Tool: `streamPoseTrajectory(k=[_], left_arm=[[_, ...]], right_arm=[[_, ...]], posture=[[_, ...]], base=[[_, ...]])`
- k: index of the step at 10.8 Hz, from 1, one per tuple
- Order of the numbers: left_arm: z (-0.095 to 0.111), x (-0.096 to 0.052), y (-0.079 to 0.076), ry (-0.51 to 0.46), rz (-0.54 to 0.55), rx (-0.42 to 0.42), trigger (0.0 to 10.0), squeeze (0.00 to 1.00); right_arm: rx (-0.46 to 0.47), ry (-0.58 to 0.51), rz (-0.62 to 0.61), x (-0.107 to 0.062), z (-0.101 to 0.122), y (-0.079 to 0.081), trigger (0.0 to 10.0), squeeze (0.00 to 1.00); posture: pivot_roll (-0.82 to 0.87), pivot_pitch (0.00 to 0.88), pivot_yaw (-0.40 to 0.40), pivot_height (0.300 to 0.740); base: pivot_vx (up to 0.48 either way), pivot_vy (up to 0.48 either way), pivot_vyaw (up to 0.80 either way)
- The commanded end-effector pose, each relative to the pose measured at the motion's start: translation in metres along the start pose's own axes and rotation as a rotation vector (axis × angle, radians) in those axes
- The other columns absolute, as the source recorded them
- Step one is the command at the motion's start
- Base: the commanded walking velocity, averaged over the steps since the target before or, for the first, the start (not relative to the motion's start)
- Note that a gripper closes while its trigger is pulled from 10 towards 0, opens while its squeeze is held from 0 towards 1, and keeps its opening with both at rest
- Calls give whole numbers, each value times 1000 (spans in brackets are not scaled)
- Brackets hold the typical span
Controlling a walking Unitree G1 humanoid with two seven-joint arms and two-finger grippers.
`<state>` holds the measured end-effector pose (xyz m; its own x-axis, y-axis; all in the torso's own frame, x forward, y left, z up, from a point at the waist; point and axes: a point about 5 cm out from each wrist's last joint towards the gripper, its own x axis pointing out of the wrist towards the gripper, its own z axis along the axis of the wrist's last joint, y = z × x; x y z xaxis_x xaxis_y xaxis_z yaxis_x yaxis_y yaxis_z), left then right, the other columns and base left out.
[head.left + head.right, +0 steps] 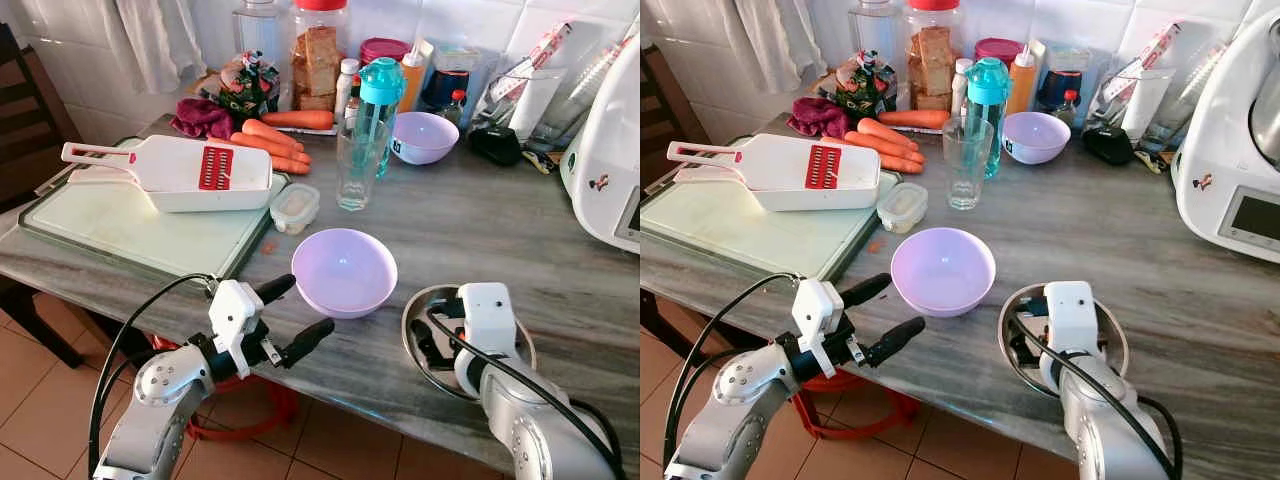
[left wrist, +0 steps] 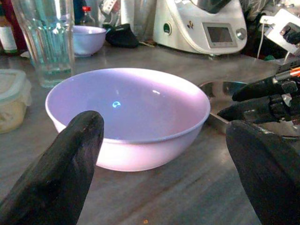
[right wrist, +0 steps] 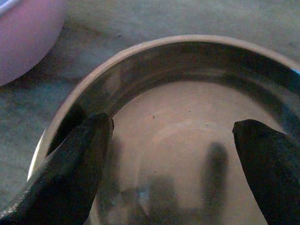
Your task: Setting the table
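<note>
From the left eye view, a lilac bowl (image 1: 344, 271) sits near the front edge of a grey marble-patterned counter (image 1: 480, 230). Just to its right lies a shallow steel plate (image 1: 420, 305), largely covered by the right gripper (image 1: 437, 335) above it. The left gripper (image 1: 296, 316) hovers just off the counter's edge, its black fingers spread and pointing at the bowl. Farther back stand a ribbed drinking glass (image 1: 358, 165), a teal bottle (image 1: 380, 95), a second lilac bowl (image 1: 424, 137), carrots (image 1: 272, 143) and a white slicer (image 1: 190, 172) on a pale cutting board (image 1: 120, 225).

The right eye view shows more of the white kitchen machine (image 1: 1232, 160) at the counter's right, including its display.

The left wrist view looks between two spread fingers at the smooth, glossy bowl, with nothing between them (the plate's rim peeks out behind it).

The right wrist view looks down into the plate's dull, reflective metal; the fingers are held wide apart inside its rim, and whether they touch it is unclear.
</note>
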<state>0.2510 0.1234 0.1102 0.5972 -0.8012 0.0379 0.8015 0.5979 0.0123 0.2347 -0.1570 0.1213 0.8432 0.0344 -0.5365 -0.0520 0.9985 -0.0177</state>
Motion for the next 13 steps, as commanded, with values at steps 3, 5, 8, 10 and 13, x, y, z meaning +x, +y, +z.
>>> streamPoseTrajectory(k=[3, 5, 8, 10, 13], left_arm=[[-1, 1, -1, 21, -22, 9, 10000, 0], [-1, 2, -1, 21, -24, 10, 10000, 0], [-1, 3, -2, 23, -27, 9, 10000, 0], [5, 6, 0, 17, -27, 14, 10000, 0], [6, 8, -1, 15, -31, 16, 10000, 0]], right_arm=[[46, -18, 65, -3, 11, 8, 10000, 886], [53, -20, 86, -3, 12, 10, 10000, 835], [96, -25, 136, -2, 14, 15, 10000, 525], [114, -25, 152, 0, 14, 15, 10000, 333], [151, -11, 202, 2, 12, 18, 10000, 173]], posture=[[18, 75, -37, 740], [18, 76, -37, 740], [17, 74, -38, 740], [19, 70, -38, 740], [17, 67, -38, 740]], base=[[0, 0, 0], [0, 0, 0], [0, 0, 0], [0, 0, 0], [0, 0, 0]])
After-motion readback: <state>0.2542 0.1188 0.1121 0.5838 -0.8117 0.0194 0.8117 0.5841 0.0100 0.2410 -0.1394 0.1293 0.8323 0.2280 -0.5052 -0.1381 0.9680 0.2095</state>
